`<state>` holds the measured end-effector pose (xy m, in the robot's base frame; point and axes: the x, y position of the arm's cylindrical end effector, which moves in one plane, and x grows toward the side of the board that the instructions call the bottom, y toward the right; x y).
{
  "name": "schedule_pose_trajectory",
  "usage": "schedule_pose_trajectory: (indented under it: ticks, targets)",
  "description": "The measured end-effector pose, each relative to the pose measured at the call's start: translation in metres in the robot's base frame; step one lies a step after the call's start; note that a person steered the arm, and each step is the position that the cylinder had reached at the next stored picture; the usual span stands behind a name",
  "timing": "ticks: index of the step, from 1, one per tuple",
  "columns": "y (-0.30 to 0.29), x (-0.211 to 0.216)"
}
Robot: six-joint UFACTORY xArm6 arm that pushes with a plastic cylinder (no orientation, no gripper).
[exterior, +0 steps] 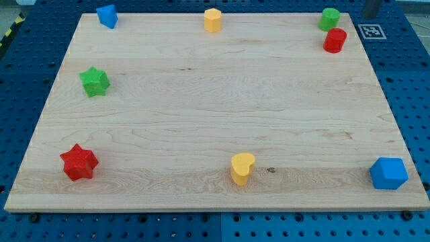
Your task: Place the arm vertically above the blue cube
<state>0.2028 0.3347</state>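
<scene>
The blue cube [388, 173] sits at the board's bottom right corner, close to the right edge. A second, smaller blue block [107, 15] of unclear shape sits at the top left corner. A dark rod enters at the view's top right, beyond the board's edge, and my tip [369, 15] is its lower end. The tip is far above the blue cube in the view and slightly to its left. It touches no block; the nearest are the green block [329, 19] and the red block [335, 40] to its left.
The wooden board [215, 101] lies on a blue perforated table. A green star [95, 81] is at the left, a red star [78, 162] at the bottom left, a yellow heart [242, 168] at the bottom middle and a yellow block [212, 20] at the top middle. A marker tag [371, 31] lies beyond the top right corner.
</scene>
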Motion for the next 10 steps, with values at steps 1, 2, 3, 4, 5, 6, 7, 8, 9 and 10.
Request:
schedule_pose_trajectory:
  ticks: [1,2,3,4,5,6,7,8,9,10]
  targets:
    - [0.001,0.001]
    - [0.001,0.001]
    - [0.001,0.004]
    - [0.001,0.004]
    - [0.005,0.011]
    - [0.011,0.032]
    - [0.011,0.035]
    - [0.011,0.043]
    - [0.011,0.056]
    - [0.01,0.068]
